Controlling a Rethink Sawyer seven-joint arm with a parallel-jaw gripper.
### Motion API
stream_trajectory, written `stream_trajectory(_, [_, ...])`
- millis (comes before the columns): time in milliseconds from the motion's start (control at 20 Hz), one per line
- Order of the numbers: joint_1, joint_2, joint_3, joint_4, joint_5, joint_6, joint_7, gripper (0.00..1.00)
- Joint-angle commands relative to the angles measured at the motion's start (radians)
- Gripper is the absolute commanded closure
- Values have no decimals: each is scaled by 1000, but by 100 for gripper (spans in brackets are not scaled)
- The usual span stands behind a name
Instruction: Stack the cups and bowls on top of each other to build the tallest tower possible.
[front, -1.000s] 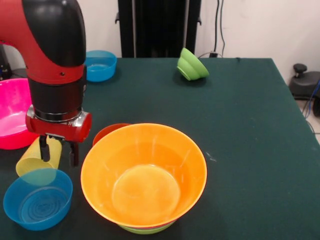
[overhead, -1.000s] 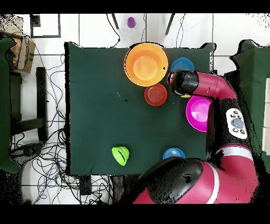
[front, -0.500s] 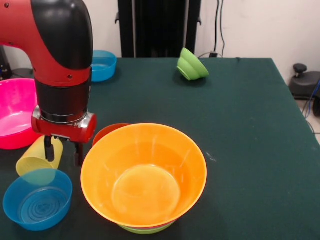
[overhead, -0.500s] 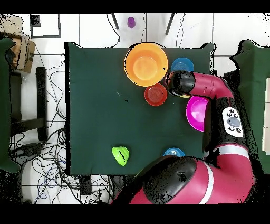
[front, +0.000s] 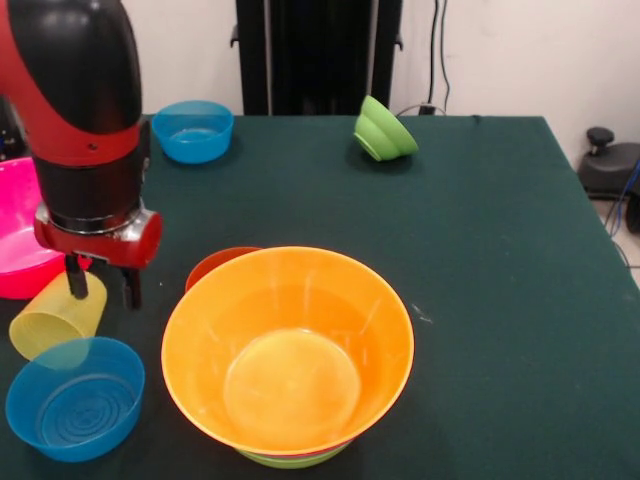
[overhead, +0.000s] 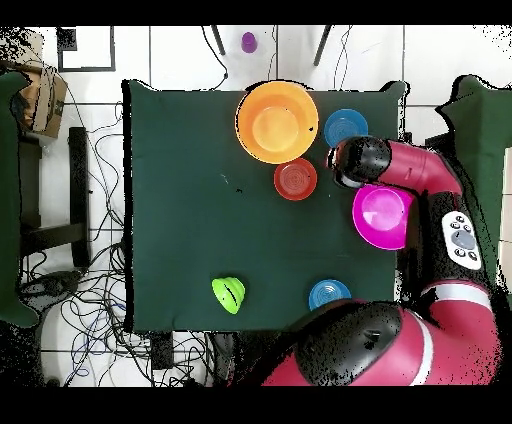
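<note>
- Yellow and ribbed, the tumbler (front: 55, 316) lay tipped on the green worktop (front: 480, 250), touching the near blue bowl (front: 75, 397) and just beside the pink bowl (front: 20, 235).
- Sawyer's gripper (front: 101, 288) hung over the tumbler's base end, fingers (front: 74, 280) parted, one against the tumbler's upper end and nothing clamped.
- Nearby stood the tower (front: 288, 350), its orange bowl uppermost, a red-orange bowl (front: 215, 265) behind it.
- A sound grasp would likely mean straddling the wall squarely before closing, since the ribbed plastic could roll aside toward the blue bowl.
</note>
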Motion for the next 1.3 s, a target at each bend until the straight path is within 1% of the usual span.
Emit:
stream_trajectory(50, [-41, -44, 111, -30, -80, 226, -458, 0])
stream_trajectory(200, [-58, -44, 143, -51, -74, 283, -517, 0])
stream_trajectory(300, [-66, -48, 154, -49, -59, 297, -510, 0])
stream_trajectory(350, [-65, -49, 152, -52, -50, 302, -486, 0])
stream_trajectory(450, [-62, -56, 143, -44, -19, 263, -378, 0])
stream_trajectory(550, [-49, -76, 112, -14, 22, 200, -198, 0])
stream_trajectory(650, [-10, -94, 47, -8, 50, 174, 10, 0])
stream_trajectory(700, [12, -97, 13, -14, 54, 168, 93, 0])
stream_trajectory(750, [29, -96, -12, -25, 58, 169, 147, 0])
stream_trajectory(800, [42, -92, -32, -38, 65, 172, 190, 0])
stream_trajectory(900, [58, -81, -60, -57, 84, 180, 243, 0])
stream_trajectory(1050, [76, -74, -90, -79, 96, 208, 261, 0])
stream_trajectory(1100, [78, -79, -95, -71, 99, 212, 257, 0])
stream_trajectory(1200, [87, -84, -111, -66, 108, 211, 287, 0])
stream_trajectory(1250, [92, -82, -120, -65, 117, 209, 316, 0])
stream_trajectory(1300, [98, -85, -132, -52, 126, 186, 359, 0])
